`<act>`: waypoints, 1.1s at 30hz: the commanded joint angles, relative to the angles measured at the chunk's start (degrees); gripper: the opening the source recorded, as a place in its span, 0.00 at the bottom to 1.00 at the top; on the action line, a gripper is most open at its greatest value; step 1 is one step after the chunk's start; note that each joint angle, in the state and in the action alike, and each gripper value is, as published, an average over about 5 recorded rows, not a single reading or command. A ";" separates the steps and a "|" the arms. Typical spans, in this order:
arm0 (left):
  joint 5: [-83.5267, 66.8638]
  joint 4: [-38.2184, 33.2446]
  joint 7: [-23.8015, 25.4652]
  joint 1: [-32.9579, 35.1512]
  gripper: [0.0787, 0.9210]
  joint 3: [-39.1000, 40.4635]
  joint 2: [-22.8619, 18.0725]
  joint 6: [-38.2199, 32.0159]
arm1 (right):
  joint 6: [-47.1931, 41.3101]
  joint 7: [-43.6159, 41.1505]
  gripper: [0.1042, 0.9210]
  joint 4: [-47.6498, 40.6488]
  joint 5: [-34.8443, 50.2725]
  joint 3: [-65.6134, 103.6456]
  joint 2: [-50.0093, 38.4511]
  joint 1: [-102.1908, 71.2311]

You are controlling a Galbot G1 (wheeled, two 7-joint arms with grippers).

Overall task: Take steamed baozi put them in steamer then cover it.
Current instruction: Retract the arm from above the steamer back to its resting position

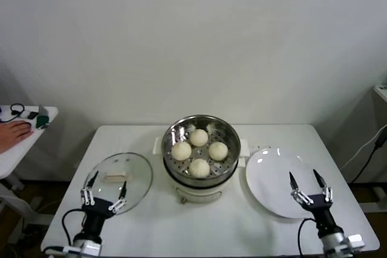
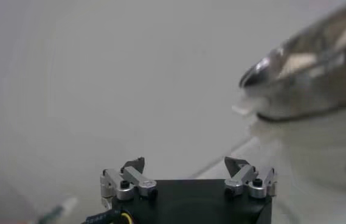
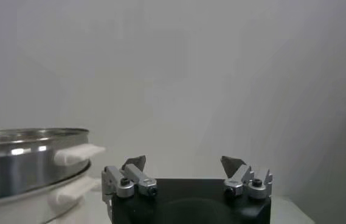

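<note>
Several cream-white baozi (image 1: 199,151) sit inside the shiny steel steamer (image 1: 230,132) on its cream pot base at the table's middle. The steamer has no cover on it. The round glass lid (image 1: 136,176) with a cream handle lies flat on the table to the steamer's left. My left gripper (image 1: 106,184) is open and empty, high over the lid's near edge. My right gripper (image 1: 307,182) is open and empty over the near part of the empty white plate (image 1: 269,173). The steamer also shows in the left wrist view (image 2: 309,67) and in the right wrist view (image 3: 20,158).
A small side table (image 1: 24,134) at the far left holds small items, and a person's hand (image 1: 12,132) rests on it. A cable (image 1: 369,149) hangs at the far right. The white table's front edge lies just behind both grippers.
</note>
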 commanded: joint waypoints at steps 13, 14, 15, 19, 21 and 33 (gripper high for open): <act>50.41 29.15 -14.13 -15.47 0.88 2.10 -0.77 2.26 | 5.05 2.18 0.88 -3.42 -3.44 -2.03 7.05 -4.24; 50.56 29.69 -14.10 -15.84 0.88 2.05 -0.80 2.33 | 5.04 2.25 0.88 -3.43 -3.41 -1.96 7.10 -4.27; 50.70 30.05 -14.07 -16.21 0.88 2.01 -0.81 2.41 | 5.02 2.31 0.88 -3.42 -3.37 -1.88 7.14 -4.30; 50.95 30.85 -13.83 -17.80 0.88 2.05 -0.49 2.89 | 4.88 2.37 0.88 -3.42 -3.31 -1.64 7.25 -4.36; 50.95 31.62 -13.78 -18.85 0.88 2.17 -0.30 3.30 | 4.82 2.37 0.88 -3.43 -3.32 -1.58 7.35 -4.41; 51.31 37.24 -13.79 -24.50 0.88 2.70 0.86 4.83 | 4.81 2.24 0.88 -3.01 -3.85 -1.35 8.68 -5.16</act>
